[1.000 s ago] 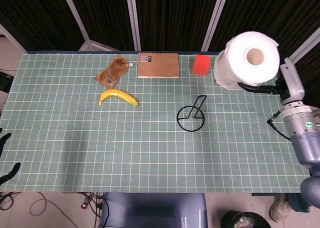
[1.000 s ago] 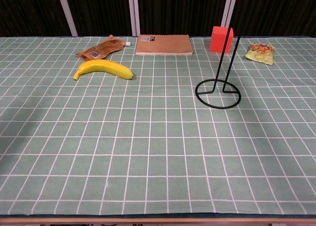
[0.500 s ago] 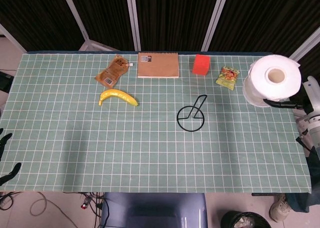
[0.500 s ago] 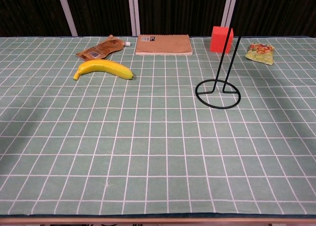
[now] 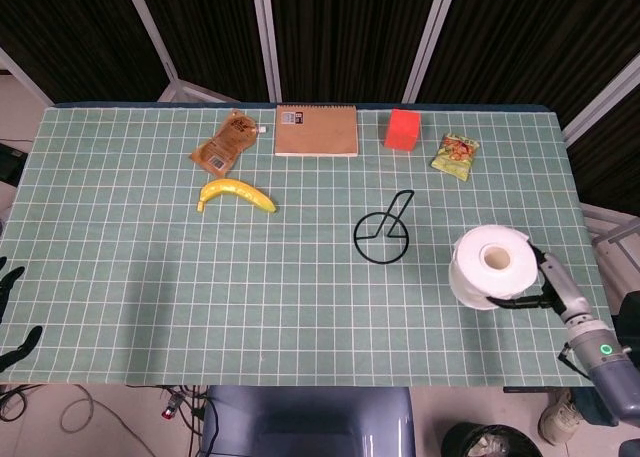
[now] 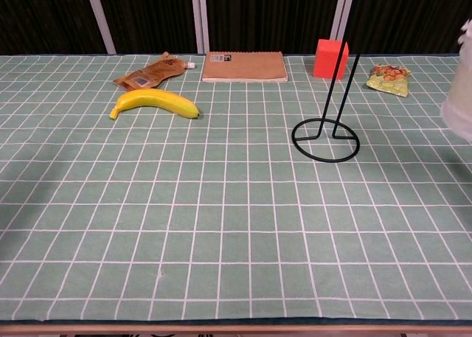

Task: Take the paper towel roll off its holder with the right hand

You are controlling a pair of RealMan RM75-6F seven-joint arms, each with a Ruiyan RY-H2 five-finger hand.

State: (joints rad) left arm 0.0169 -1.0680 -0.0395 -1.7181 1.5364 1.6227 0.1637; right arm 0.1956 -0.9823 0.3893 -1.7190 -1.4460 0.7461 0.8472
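The white paper towel roll (image 5: pixel 489 266) is off the black wire holder (image 5: pixel 382 235) and hangs to the holder's right, near the table's front right. My right hand (image 5: pixel 533 293) grips it from the right side, dark fingers clasped around its sides. In the chest view only a sliver of the roll (image 6: pixel 459 107) shows at the right edge, and the right hand is out of frame. The holder (image 6: pixel 325 139) stands bare, its post upright. Only dark fingertips of my left hand (image 5: pixel 12 317) show, spread apart at the left edge above the table, holding nothing.
Along the back lie a brown pouch (image 5: pixel 225 143), a brown notebook (image 5: pixel 316 130), a red cube (image 5: pixel 402 130) and a green snack bag (image 5: pixel 456 155). A banana (image 5: pixel 236 193) lies left of centre. The green checked tablecloth (image 5: pixel 200 297) covers the table.
The right hand has carried the roll from high at the back right down and forward to the front right. The roll's edge now shows in the chest view. The left hand has not moved.
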